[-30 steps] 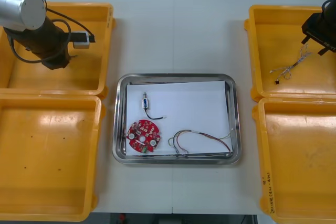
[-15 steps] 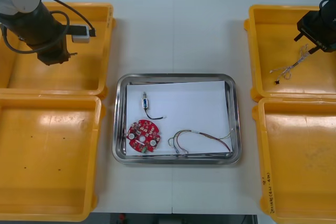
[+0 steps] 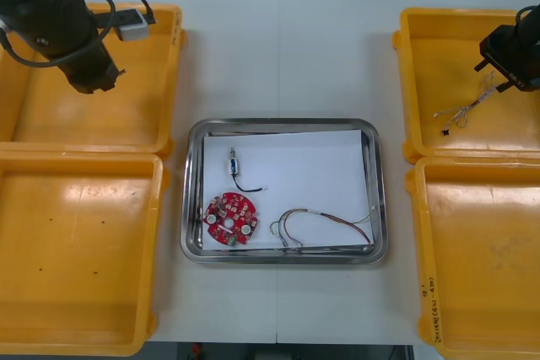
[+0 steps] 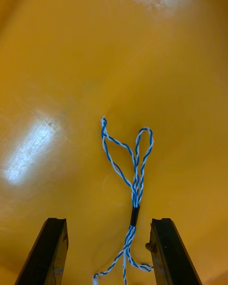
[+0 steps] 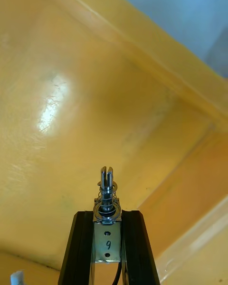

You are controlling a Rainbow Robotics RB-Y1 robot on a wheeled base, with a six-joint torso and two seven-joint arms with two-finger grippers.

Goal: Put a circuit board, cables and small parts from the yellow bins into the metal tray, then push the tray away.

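Observation:
My left gripper (image 5: 108,214) is shut on a small metal part (image 5: 108,232) marked 9, held above the floor of the far left yellow bin (image 3: 143,115). In the front view the left gripper (image 3: 97,83) hangs over that bin. My right gripper (image 4: 108,222) is open, its fingers standing either side of a twisted blue and white cable (image 4: 135,171) that lies on the far right bin (image 3: 439,40). The metal tray (image 3: 191,191), white inside, holds a red circuit board (image 3: 229,219), a small metal part on a black cable (image 3: 234,164) and a red and yellow cable (image 3: 321,218).
The near left bin (image 3: 76,250) and near right bin (image 3: 481,250) flank the tray. Bare table lies beyond the tray's far edge and in front of it. From the front, the right gripper (image 3: 509,77) is just past the blue and white cable (image 3: 462,112).
The left arm has swung back toward the table's far left corner while its gripper stays over the far left bin. The right gripper has shifted slightly nearer over the cable.

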